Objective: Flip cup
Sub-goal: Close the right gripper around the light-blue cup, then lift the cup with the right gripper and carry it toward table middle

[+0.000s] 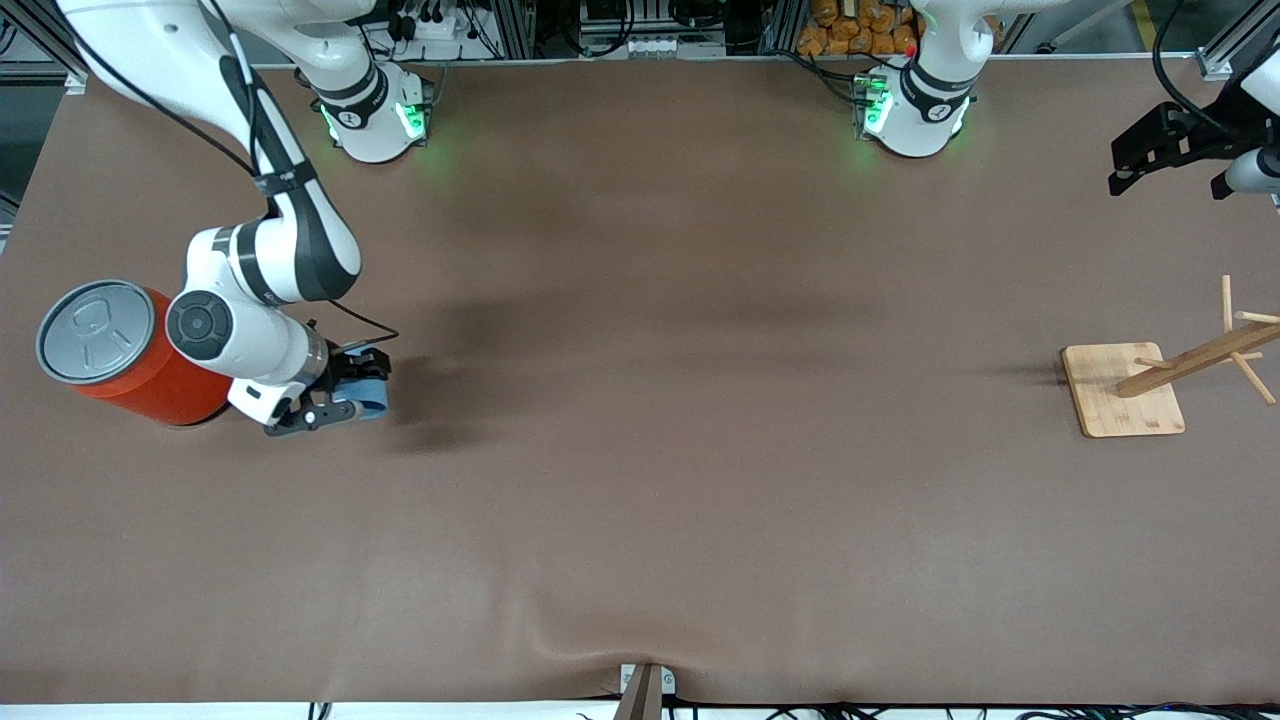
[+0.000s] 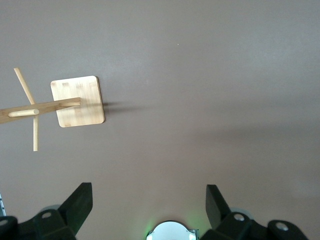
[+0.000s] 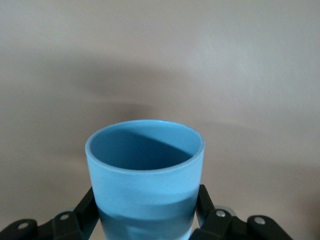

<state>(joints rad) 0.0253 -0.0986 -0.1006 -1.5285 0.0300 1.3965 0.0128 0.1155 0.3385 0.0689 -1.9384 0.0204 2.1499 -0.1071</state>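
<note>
The cup is a small light-blue tumbler with a deeper blue inside. My right gripper is shut on the cup's lower body, one black finger on each side, and the cup's open mouth points away from the wrist. In the front view the right gripper holds the cup sideways, low over the table beside the orange can. The cup does not touch the table. My left gripper waits high at the left arm's end of the table, and its jaws stand open with nothing between them.
The large orange can has a grey lid and stands right beside the right arm's wrist. A wooden peg rack on a square base stands at the left arm's end, also seen as the rack's base. Brown tabletop stretches between them.
</note>
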